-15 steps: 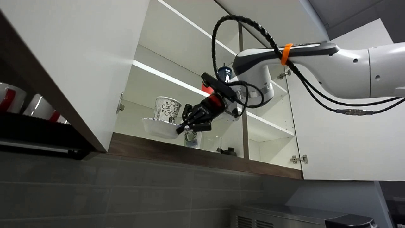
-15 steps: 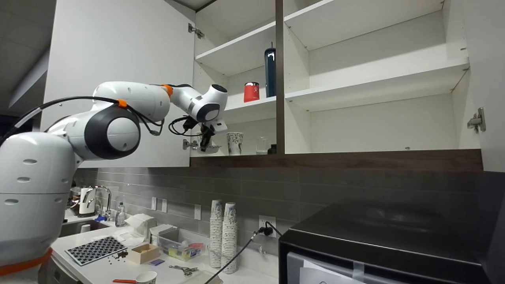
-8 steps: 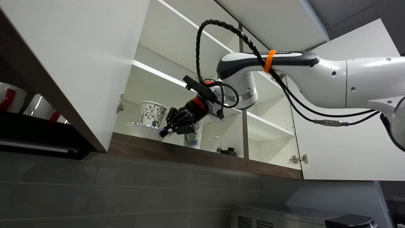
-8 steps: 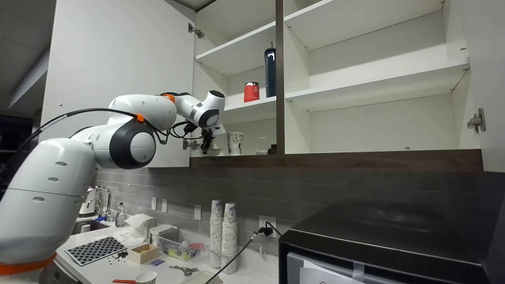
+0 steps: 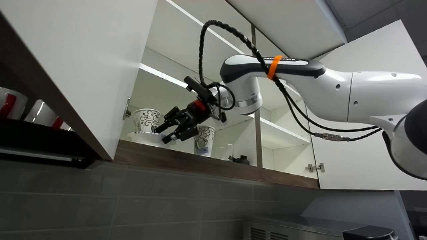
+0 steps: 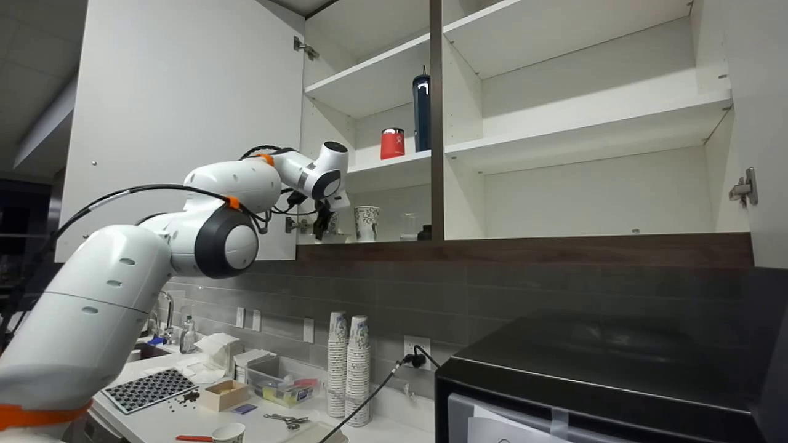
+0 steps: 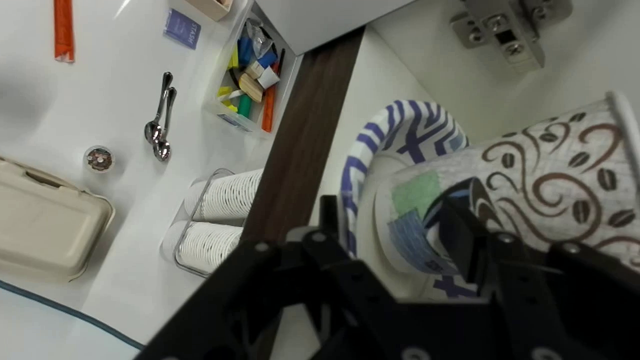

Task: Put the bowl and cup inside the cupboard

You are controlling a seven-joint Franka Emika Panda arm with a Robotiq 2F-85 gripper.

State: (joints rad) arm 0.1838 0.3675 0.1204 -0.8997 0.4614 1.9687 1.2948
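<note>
Black fingers (image 7: pixel 465 245): standing wide apart, straddling the rim of the white, purple-zigzagged round bowl (image 7: pixel 412 132).
Bowl: sitting low inside the large white, brown-edged wall cupboard (image 6: pixel 606 194).
White, tapered, swirl-printed paper cup (image 7: pixel 545 175): standing in the bowl.
Second swirl-printed white cup (image 5: pixel 204 141): standing near the bowl.
Squat red tumbler (image 6: pixel 392 144): standing higher up, beside the tall dark-blue bottle (image 6: pixel 422 114).
White countertop (image 7: pixel 110 105): carrying two silver spoons (image 7: pixel 161 107).
</note>
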